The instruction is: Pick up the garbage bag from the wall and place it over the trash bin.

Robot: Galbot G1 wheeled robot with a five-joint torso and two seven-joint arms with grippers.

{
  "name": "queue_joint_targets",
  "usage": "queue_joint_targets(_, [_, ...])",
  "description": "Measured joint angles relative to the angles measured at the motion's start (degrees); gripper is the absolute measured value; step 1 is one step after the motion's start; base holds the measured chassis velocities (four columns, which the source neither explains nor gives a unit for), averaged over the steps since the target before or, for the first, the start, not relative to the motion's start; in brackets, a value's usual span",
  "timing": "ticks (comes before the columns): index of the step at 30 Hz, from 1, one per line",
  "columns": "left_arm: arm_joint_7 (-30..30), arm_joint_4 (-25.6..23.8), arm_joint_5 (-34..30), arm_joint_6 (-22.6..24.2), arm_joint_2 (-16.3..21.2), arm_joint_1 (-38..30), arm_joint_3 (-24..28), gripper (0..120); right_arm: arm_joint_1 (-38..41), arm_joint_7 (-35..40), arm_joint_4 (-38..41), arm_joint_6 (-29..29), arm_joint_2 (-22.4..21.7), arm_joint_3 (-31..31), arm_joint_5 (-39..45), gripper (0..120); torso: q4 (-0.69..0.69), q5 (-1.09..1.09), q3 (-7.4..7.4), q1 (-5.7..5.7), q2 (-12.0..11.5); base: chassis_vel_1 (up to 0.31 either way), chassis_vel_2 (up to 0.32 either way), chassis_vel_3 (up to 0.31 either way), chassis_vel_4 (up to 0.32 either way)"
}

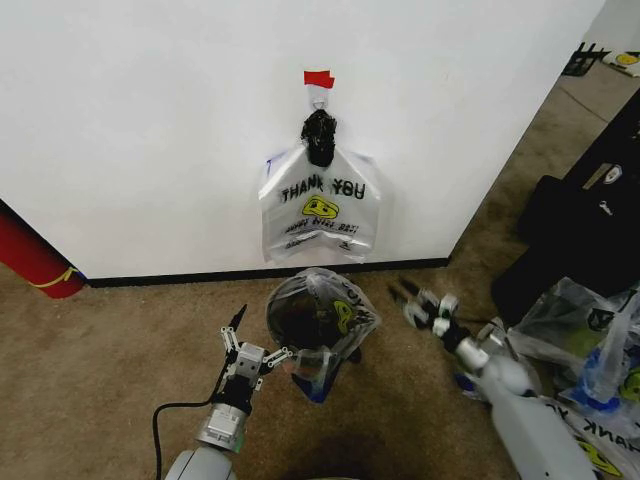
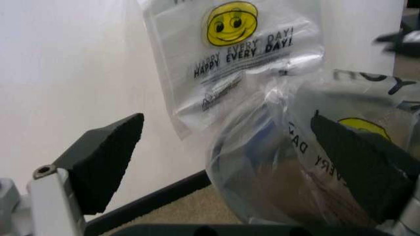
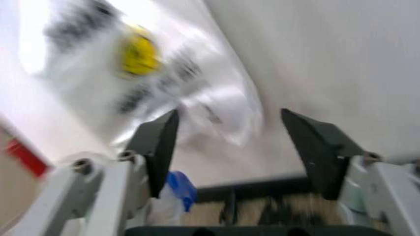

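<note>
The garbage bag [image 1: 320,205] hangs flat on the white wall [image 1: 150,120] under a red tape strip [image 1: 319,78] and a black knotted bundle [image 1: 319,135]. Directly below it stands the trash bin [image 1: 295,315], draped in another translucent smiley bag [image 1: 348,316]. My left gripper [image 1: 260,338] is open beside the bin's left side. In the left wrist view the left gripper [image 2: 229,172] is open, one pad [image 2: 357,172] lying against the draped bag [image 2: 295,162], the hanging garbage bag [image 2: 236,54] behind. My right gripper [image 1: 412,300] is open, right of the bin, and faces the hanging bag [image 3: 131,64] in the right wrist view.
A large red cylinder [image 1: 30,255] leans at the wall's left end. Black cases [image 1: 590,220] and a pile of plastic bags [image 1: 590,350] crowd the right side. A black baseboard [image 1: 200,277] runs along the wall. Brown carpet [image 1: 110,350] lies open on the left.
</note>
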Motion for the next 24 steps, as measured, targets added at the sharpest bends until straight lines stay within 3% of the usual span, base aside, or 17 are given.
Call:
queue_joint_targets(4, [0.16,0.06,0.03,0.30,0.01,-0.23,-0.03,100,3.23,4.94,-2.54,-2.53,2.61,-2.86,-0.44,76,-0.03,-0.03,0.00,0.00,0.00,0.000,0.000,0.000,0.000])
queue_joint_targets(9, [0.20,0.21,0.04,0.58,0.00,-0.23,-0.34,100,9.39,0.54,-8.84,-2.84,6.85,-3.59,-1.25,92,0.01,-0.03,0.00,0.00,0.00,0.000,0.000,0.000,0.000])
queue_joint_targets(11, [0.19,0.29,0.04,0.64,-0.04,-0.25,-0.59,100,10.84,-0.35,-9.27,-6.44,7.65,-3.02,-0.72,98,0.02,-0.01,0.01,0.00,0.00,0.000,0.000,0.000,0.000])
queue_joint_targets(16, [0.14,0.57,0.06,0.70,-0.36,-0.61,-0.69,100,11.56,2.42,-6.88,-15.94,5.67,-2.69,2.50,100,-0.04,-0.03,0.00,0.00,0.00,0.000,0.000,0.000,0.000])
queue_joint_targets(24, [0.14,0.91,1.29,0.71,-1.35,-0.74,-0.14,100,14.40,6.36,-9.50,-23.92,6.24,-2.75,4.68,100,-0.02,-0.03,0.00,0.00,0.00,0.000,0.000,0.000,0.000])
